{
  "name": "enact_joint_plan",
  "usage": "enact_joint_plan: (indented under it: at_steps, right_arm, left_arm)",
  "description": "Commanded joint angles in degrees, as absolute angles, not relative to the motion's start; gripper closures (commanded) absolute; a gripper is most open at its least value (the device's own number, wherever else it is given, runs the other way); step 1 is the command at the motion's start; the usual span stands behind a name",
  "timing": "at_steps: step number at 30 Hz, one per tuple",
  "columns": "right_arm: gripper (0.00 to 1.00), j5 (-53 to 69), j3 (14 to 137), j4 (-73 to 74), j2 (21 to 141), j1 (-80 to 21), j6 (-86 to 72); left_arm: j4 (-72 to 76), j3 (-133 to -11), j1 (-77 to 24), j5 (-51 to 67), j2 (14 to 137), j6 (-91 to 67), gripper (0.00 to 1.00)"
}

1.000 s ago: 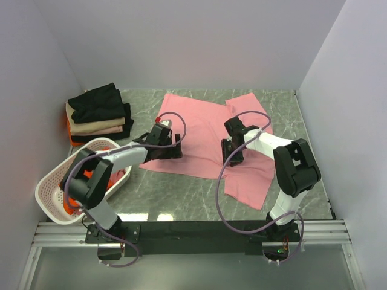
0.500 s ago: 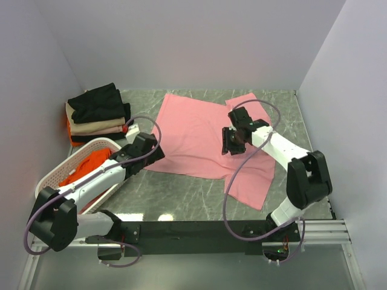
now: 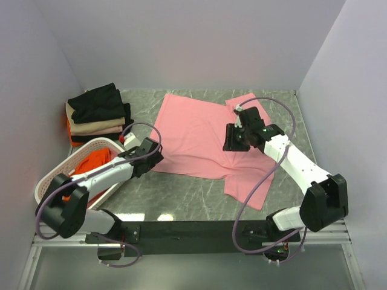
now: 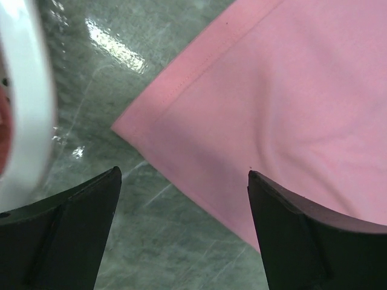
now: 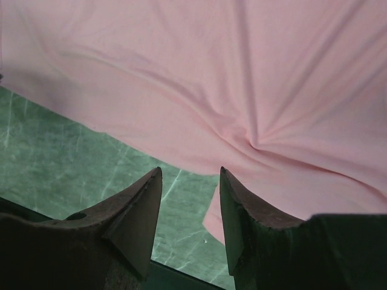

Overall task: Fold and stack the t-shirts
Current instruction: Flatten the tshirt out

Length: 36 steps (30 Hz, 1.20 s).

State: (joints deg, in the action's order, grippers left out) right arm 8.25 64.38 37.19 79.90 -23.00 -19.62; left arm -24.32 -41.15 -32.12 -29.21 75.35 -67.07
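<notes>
A light pink t-shirt point(image 3: 196, 136) lies spread over the middle of the table, bunched into wrinkles at its right side. My left gripper point(image 3: 156, 159) hovers open over the shirt's near-left corner point(image 4: 130, 130); in the left wrist view the left gripper point(image 4: 183, 174) has its jaws wide apart with nothing between them. My right gripper point(image 3: 230, 141) hangs above the shirt's right part. The right wrist view shows the right gripper point(image 5: 190, 170) open and holding nothing, over the pink t-shirt's point(image 5: 211, 78) near hem. A stack of folded t-shirts point(image 3: 98, 113), black on top, sits at the back left.
A white perforated basket point(image 3: 53, 175) stands at the near left with an orange-red shirt point(image 3: 91, 164) inside; its rim point(image 4: 24, 90) is close to my left fingers. Grey walls close in the table on three sides.
My left gripper pulled back off the shirt towards the basket and now sits over the near-left corner. The right gripper moved farther back over the shirt as its arm swung out to the right.
</notes>
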Motion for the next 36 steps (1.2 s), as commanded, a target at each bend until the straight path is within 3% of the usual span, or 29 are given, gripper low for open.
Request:
enact_joint_plan:
  at_steps: [1,12,36]
  right_arm:
    - [0.5,9.5,63.0,36.1,76.6,-22.9,-18.8]
    - [0.5,10.6,59.4,35.1,74.0,-21.0,-17.5]
    - [0.5,12.3,57.9,34.5,73.3,-19.6,-16.6]
  left_arm:
    - [-22.2,-41.6,-31.9,-29.6,79.4,-70.6,0.09]
    - [-21.0,-43.9,-31.9,-30.1,87.1,-74.8,0.2]
    - [-24.0,-39.7,-31.8,-35.0,83.5,-79.2,0.42]
